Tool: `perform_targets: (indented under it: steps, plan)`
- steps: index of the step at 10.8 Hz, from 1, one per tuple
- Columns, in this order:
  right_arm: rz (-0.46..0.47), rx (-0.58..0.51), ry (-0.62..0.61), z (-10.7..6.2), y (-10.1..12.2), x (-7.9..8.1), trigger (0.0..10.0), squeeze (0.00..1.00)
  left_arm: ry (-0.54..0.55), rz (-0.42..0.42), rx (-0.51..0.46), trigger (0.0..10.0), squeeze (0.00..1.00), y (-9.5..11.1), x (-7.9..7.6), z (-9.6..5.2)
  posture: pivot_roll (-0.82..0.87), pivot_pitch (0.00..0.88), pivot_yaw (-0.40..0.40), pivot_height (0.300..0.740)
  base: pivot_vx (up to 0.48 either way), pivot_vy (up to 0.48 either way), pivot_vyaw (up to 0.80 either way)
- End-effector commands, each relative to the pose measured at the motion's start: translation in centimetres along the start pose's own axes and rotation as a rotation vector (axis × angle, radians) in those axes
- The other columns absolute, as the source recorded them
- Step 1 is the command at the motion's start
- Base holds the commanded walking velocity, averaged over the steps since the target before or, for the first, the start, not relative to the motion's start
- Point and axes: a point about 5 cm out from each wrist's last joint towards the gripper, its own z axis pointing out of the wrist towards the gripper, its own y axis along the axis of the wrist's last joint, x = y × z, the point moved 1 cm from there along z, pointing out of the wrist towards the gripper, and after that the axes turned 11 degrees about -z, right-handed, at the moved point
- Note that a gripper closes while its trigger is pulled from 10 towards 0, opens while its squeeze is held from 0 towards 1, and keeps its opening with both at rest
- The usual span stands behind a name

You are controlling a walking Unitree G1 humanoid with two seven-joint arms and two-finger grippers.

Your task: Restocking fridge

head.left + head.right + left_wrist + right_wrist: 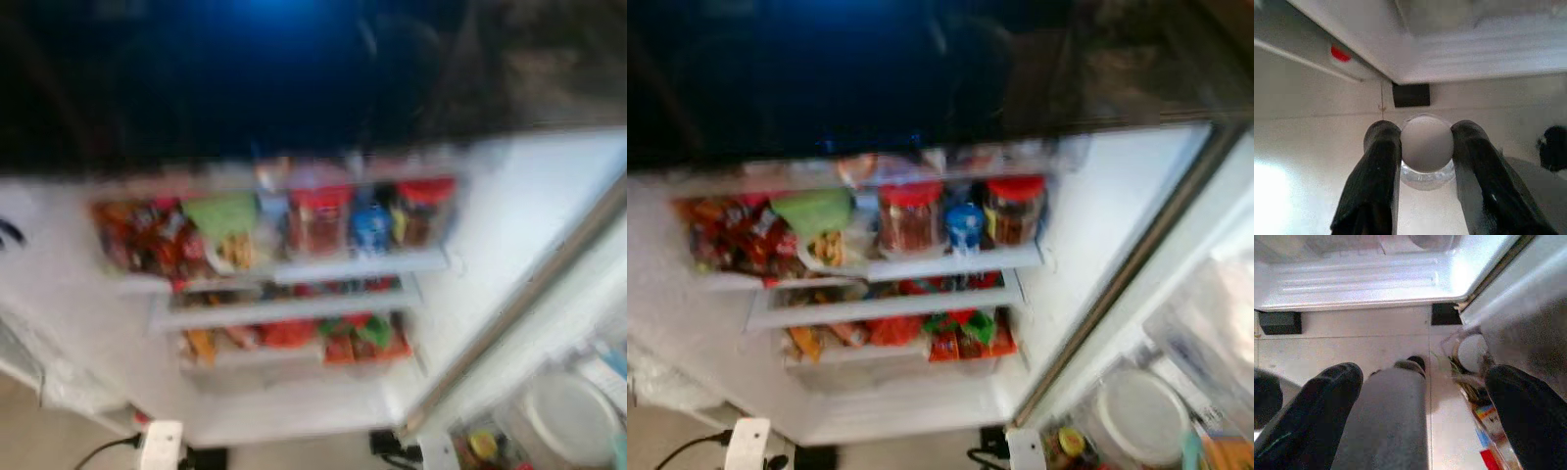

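Black fingers (1378,181) of the left gripper (1426,147) are seen closest in the left wrist view, pointed down at the pale floor (1312,147). A round white-capped container (1426,143) is clamped between them, a finger pressed at its 9 o'clock side and another at its 3 o'clock side, with a clear base seen below the cap. Beyond the container, the white bottom edge of the fridge (1459,54) and a black foot (1411,95) under it are seen.

In the right wrist view, the right gripper (1425,382) is held spread wide over the floor tiles, nothing between its fingers. A grey leg lies in the gap, and packets (1488,431) are seen in the fridge door's clear bin toward 4 o'clock.

From the head, blurred, the open fridge (1117,215) is seen ahead. Its top shelf (950,264) is loaded with red-lidded jars (911,217), a blue tub (964,227), a green bag (813,211) and red packets (735,240). More packets are stacked on the shelves below. A white lidded tub (1138,416) is seen at 4 o'clock, and the white part of the left gripper at 7 o'clock.
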Motion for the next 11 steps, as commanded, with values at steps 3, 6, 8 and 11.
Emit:
perform_targets:
  steps: [3, 6, 8, 11]
  plan:
    - [-0.005, -0.047, -0.031, 0.1, 1.3, -0.8, 10.0, 0.00, 0.025, 0.013, -0.062, 10.0, 0.00, 0.3, 1.2, -0.3, 0.02, 0.082, -0.017, 0.736, 0.000, 0.000, 0.00]
    - [-0.008, -0.043, -0.024, 0.1, 1.3, -0.7, 10.0, 0.00, -0.051, 0.062, -0.199, 10.0, 0.00, 1.8, 0.6, -0.5, 0.03, 0.084, -0.015, 0.736, 0.000, 0.000, 0.00]
    - [0.000, -0.045, -0.026, 0.1, 1.2, -0.7, 10.0, 0.00, -0.143, 0.082, -0.610, 10.0, 0.00, 11.5, -1.7, -0.9, 0.03, 0.085, -0.009, 0.736, 0.000, 0.000, 0.00]
    - [0.005, -0.042, -0.031, 0.1, 1.1, -0.7, 10.0, 0.00, -0.291, 0.125, -0.733, 10.0, 0.00, 12.4, -4.6, -2.2, 0.01, 0.083, 0.009, 0.736, 0.000, 0.000, 0.00]
